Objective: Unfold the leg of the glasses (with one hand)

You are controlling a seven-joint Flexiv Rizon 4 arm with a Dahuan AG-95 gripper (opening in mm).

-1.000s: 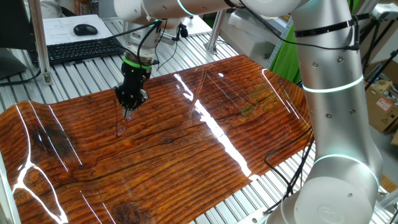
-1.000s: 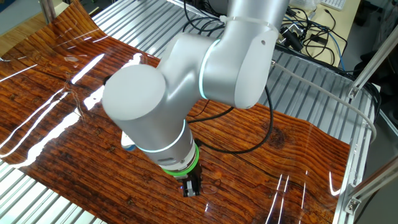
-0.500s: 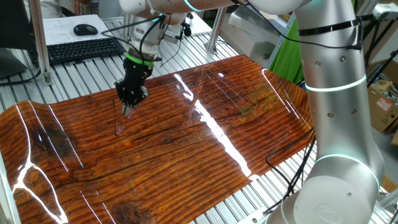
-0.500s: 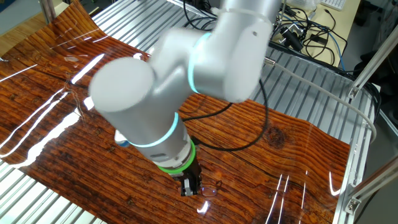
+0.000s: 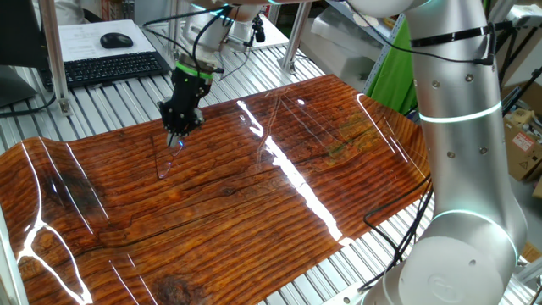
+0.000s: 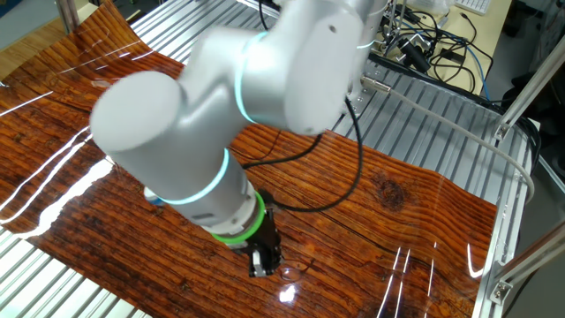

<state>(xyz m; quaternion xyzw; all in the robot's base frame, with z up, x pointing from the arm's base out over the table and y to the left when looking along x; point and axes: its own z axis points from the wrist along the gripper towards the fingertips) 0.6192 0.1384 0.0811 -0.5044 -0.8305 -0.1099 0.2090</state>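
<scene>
The glasses (image 5: pixel 162 173) are a tiny pinkish wire frame held up off the wood-grain mat (image 5: pixel 254 212), just in front of the gripper. In the other fixed view, their clear lenses (image 6: pixel 294 268) glint right beside the fingertips. My black gripper (image 5: pixel 175 142) with the green ring points down at the mat; it also shows in the other fixed view (image 6: pixel 259 269). Its fingers are close together, apparently pinching the frame, with the leg a hair-fine dark line to their left. The contact itself is too small to see clearly.
A keyboard (image 5: pixel 110 68) and mouse (image 5: pixel 116 40) lie behind the mat on the slatted metal table (image 5: pixel 102 114). A black cable (image 6: pixel 327 208) trails across the mat from the arm. White glare streaks (image 5: pixel 288 169) cross the mat. My arm's large elbow (image 6: pixel 168 132) hangs over it.
The gripper has moved up a little, together with the frame. The arm swung left in the other fixed view.
</scene>
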